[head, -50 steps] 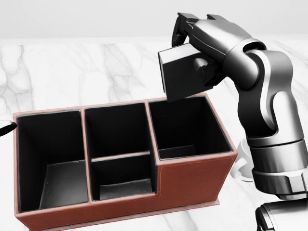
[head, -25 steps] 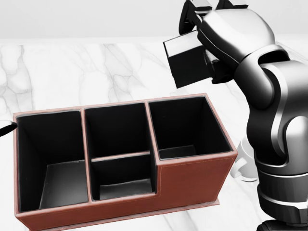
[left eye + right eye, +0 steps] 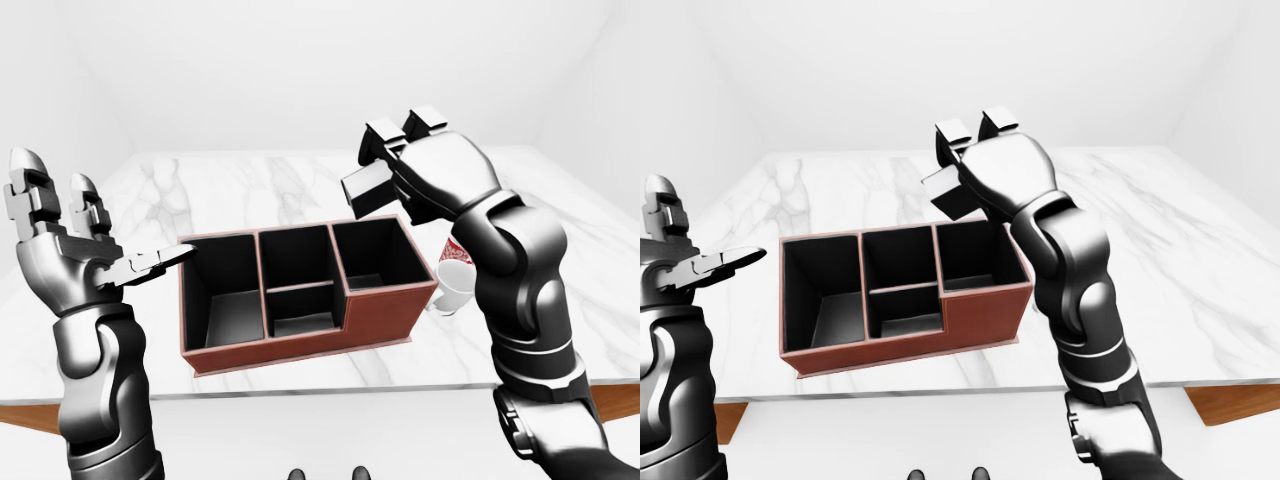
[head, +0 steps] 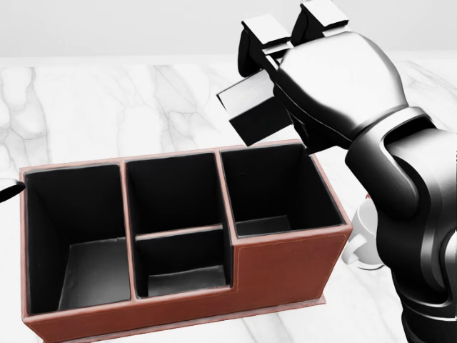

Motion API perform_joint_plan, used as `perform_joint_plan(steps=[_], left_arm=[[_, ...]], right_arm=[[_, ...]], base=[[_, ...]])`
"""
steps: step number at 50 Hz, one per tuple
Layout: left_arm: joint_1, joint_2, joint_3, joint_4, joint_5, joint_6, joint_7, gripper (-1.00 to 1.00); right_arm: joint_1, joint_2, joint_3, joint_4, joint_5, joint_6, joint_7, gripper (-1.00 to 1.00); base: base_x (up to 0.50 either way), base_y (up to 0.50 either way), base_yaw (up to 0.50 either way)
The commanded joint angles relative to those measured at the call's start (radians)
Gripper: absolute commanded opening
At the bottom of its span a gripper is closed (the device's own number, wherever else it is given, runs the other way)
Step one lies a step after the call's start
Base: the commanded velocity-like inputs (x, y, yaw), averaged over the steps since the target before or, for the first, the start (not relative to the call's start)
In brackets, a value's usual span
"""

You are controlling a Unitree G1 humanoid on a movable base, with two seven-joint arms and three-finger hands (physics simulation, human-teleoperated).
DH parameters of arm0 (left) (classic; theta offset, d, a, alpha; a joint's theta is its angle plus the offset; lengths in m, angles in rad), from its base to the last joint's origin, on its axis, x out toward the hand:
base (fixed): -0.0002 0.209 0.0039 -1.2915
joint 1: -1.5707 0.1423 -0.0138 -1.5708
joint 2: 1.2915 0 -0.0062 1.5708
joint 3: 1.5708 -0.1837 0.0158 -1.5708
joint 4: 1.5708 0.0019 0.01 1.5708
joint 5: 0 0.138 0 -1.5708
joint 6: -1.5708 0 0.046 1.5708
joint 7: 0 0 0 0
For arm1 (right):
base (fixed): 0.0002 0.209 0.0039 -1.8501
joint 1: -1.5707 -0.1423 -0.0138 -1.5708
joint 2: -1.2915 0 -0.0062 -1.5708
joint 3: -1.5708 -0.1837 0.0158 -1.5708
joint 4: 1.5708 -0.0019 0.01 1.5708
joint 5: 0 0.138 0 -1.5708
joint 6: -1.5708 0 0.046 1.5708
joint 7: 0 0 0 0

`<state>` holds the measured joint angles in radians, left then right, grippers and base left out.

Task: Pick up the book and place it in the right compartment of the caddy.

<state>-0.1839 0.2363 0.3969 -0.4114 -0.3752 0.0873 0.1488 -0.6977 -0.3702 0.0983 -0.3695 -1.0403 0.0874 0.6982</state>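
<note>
seemingly dark, boxy book (image 4: 251, 114), tilted

Right hand (image 4: 285, 93) raised high in the head view, back of the hand toward the camera, fingers (image 4: 264, 36) curled shut round a dark book (image 4: 250, 114), forearm bent steeply down to the lower right. Left hand (image 3: 80, 250) held up at the left edge of the left-eye view, fingers (image 3: 150, 262) spread, holding nothing.

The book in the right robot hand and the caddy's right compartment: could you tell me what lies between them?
Nothing: in the head view the book, gripped by the right robot hand, hangs above the caddy's right compartment with only bare air between.
</note>
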Motion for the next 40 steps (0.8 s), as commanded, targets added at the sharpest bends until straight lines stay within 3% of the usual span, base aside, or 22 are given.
perform_joint_plan(steps=[1, 6, 10, 33, 40], left_arm=[[-0.002, 0.000, -0.001, 0.002, 0.000, 0.000, 0.000, 1.00], [-0.001, 0.002, 0.003, 0.000, -0.002, 0.000, 0.000, 1.00], [0.002, -0.001, -0.001, -0.003, 0.001, 0.000, -0.001, 1.00], [0.000, -0.002, -0.001, 0.007, 0.005, 0.000, -0.003, 1.00], [0.001, -0.002, -0.002, 0.010, 0.005, 0.000, -0.004, 1.00]], right_arm=[[0.043, 0.016, -0.004, -0.061, -0.023, 0.000, 0.000, -1.00], [0.083, 0.104, -0.072, -0.042, -0.072, 0.000, 0.000, -1.00], [0.105, 0.126, -0.081, -0.039, -0.081, 0.000, 0.000, -1.00], [0.182, 0.208, -0.112, -0.009, -0.088, 0.000, 0.000, -1.00], [0.178, 0.201, -0.113, 0.000, -0.082, 0.000, 0.000, -1.00]], base=[[0.00, 0.00, 0.00], [0.00, 0.00, 0.00], [0.00, 0.00, 0.00], [0.00, 0.00, 0.00], [0.00, 0.00, 0.00]])
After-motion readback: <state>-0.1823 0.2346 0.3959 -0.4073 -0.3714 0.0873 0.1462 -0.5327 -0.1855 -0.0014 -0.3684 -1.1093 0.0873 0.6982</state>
